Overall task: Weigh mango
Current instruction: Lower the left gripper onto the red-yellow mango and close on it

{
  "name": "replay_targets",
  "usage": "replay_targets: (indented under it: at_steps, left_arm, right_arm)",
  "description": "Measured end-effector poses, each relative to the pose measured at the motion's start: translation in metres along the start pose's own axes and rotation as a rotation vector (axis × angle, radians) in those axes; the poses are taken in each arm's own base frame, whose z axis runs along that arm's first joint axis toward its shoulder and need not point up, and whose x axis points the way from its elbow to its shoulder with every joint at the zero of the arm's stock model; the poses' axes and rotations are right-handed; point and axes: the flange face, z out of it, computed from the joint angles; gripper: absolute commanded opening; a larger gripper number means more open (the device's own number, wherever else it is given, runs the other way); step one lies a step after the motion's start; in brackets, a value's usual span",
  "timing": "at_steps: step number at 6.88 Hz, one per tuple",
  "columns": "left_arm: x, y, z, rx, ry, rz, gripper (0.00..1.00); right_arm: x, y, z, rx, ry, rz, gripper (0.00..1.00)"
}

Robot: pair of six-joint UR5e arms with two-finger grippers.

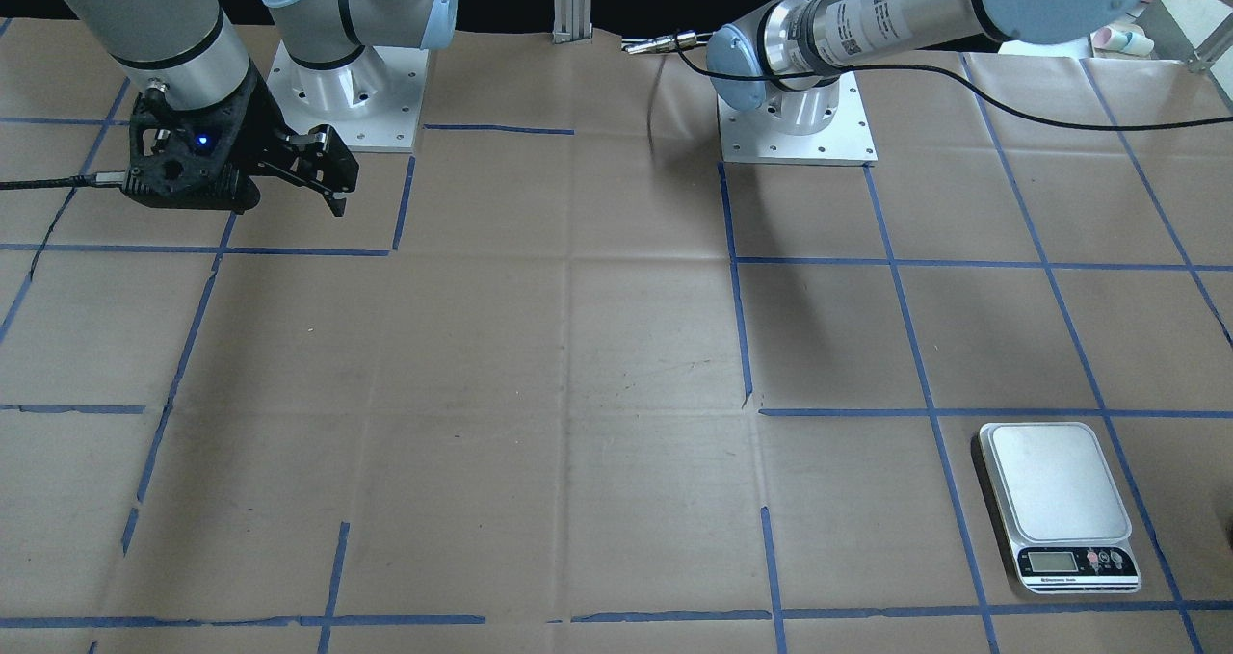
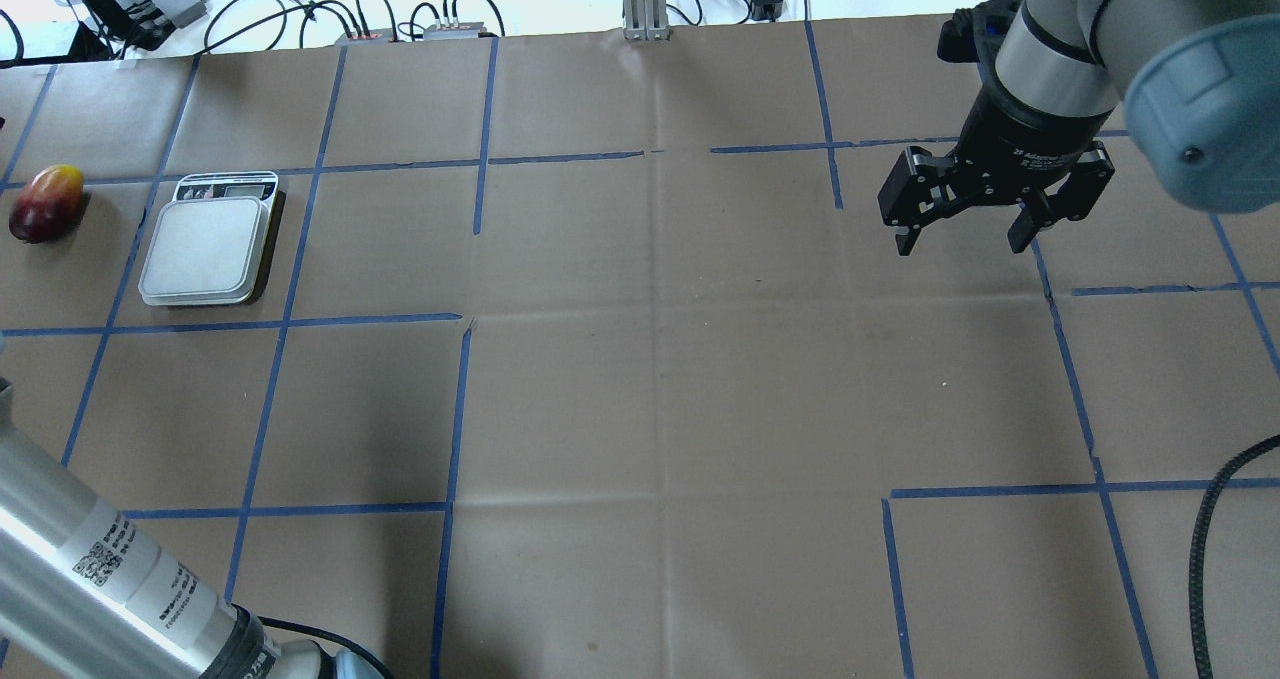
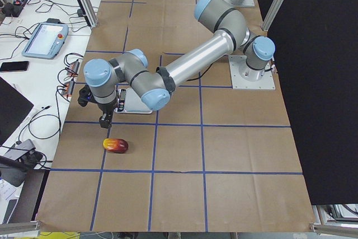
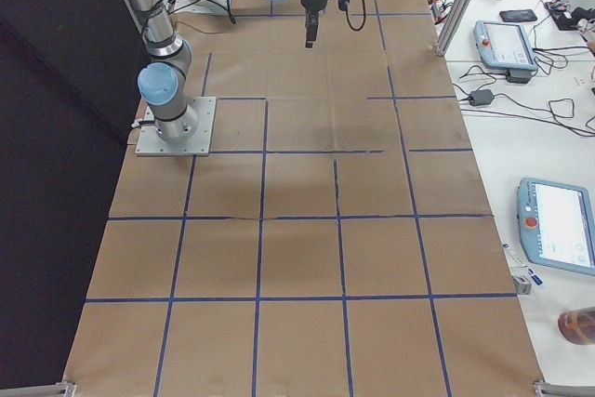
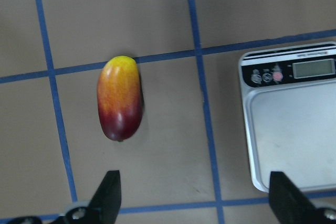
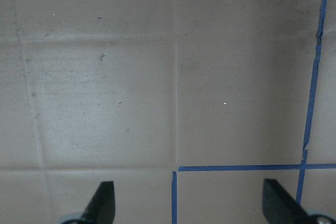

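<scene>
Brown paper (image 2: 650, 389) crossed by a grid of blue tape (image 2: 455, 409) covers the table. Over it the left gripper (image 5: 197, 205) hangs with its fingers (image 5: 109, 195) spread wide apart, with paper and a tape line between them. The mango (image 5: 119, 98) lies flat on the paper ahead of those fingertips. It is off toward one finger rather than between the two, and clear of both. Its dark red end points toward the gripper and its yellow end reaches a tape line. Just beside it, across another tape line, sits the scale (image 5: 291, 124), a steel tray with its display and buttons along the far edge in the wrist view. Seen from the table's end, the gripper hangs above the paper near the mango, touching neither it nor the scale. The right gripper (image 2: 960, 247) is well apart at the other side of the table, above plain paper, its fingers also wide open. Beyond the table's edge runs a white bench (image 3: 33, 76) with cables (image 2: 290, 14) and handheld control screens (image 4: 558, 239).
</scene>
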Motion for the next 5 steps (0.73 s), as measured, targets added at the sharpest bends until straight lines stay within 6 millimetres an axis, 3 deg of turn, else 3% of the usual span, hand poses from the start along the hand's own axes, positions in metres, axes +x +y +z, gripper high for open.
replay_targets:
  at_steps: [2, 5]
  left_arm:
    - [-0.037, 0.003, 0.047, -0.004, 0.035, 0.012, 0.99]
    - [-0.053, 0.002, 0.103, -0.015, 0.053, 0.021, 0.99]
  right_arm:
    - [0.0, 0.0, 0.0, 0.0, 0.0, 0.0, 1.0]
    - [0.0, 0.0, 0.0, 0.0, 0.0, 0.0, 1.0]
